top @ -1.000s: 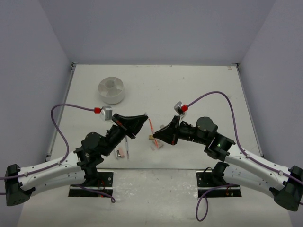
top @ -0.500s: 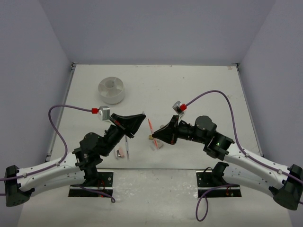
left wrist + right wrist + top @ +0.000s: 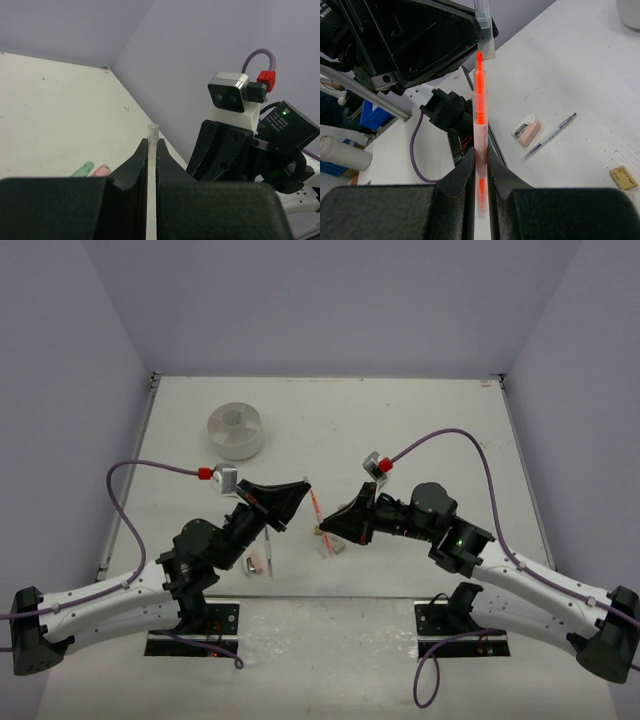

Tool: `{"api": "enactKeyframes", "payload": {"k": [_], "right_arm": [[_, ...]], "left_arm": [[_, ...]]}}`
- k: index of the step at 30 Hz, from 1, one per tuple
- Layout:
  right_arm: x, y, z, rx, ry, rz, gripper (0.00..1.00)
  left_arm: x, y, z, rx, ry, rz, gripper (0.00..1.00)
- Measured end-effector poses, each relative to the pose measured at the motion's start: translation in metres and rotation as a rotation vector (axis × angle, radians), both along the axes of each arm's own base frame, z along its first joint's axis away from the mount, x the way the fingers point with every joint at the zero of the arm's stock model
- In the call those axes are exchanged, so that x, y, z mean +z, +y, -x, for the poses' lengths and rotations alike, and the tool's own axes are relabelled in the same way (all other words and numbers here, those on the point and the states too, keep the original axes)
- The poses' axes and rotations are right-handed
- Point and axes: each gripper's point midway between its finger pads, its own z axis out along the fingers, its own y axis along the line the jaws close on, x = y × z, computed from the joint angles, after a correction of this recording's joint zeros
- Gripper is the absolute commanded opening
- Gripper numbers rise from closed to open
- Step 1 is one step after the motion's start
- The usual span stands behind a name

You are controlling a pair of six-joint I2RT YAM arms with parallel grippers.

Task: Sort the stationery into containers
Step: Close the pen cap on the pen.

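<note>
My right gripper is shut on an orange pen and holds it above the table, bare tip pointing at my left gripper. My left gripper is shut on a small clear pen cap. In the right wrist view the cap sits just beyond the pen's tip. In the top view the left gripper, the pen and the right gripper meet at mid-table. The round white divided dish stands at the far left.
A pink capsule-shaped piece, a thin grey pen and a tan eraser lie on the table below the grippers. Green and pink pieces show in the left wrist view. More small items lie near the left arm.
Both arms have shifted only slightly. The orange pen's tip and the clear cap have stayed close together, both still held.
</note>
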Motion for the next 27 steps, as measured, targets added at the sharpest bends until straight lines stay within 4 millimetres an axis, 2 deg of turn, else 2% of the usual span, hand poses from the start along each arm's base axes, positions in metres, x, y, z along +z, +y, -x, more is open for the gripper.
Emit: {"api": "enactKeyframes", "payload": {"k": [10, 27], "right_arm": [[-0.0040, 0.0021, 0.0016, 0.016, 0.011, 0.010, 0.00], [-0.0012, 0.0031, 0.0028, 0.025, 0.014, 0.004, 0.00]], "left_arm": [[0.0065, 0.0071, -0.0003, 0.019, -0.005, 0.022, 0.00], [0.0008, 0.0012, 0.0000, 0.003, 0.001, 0.002, 0.00]]}}
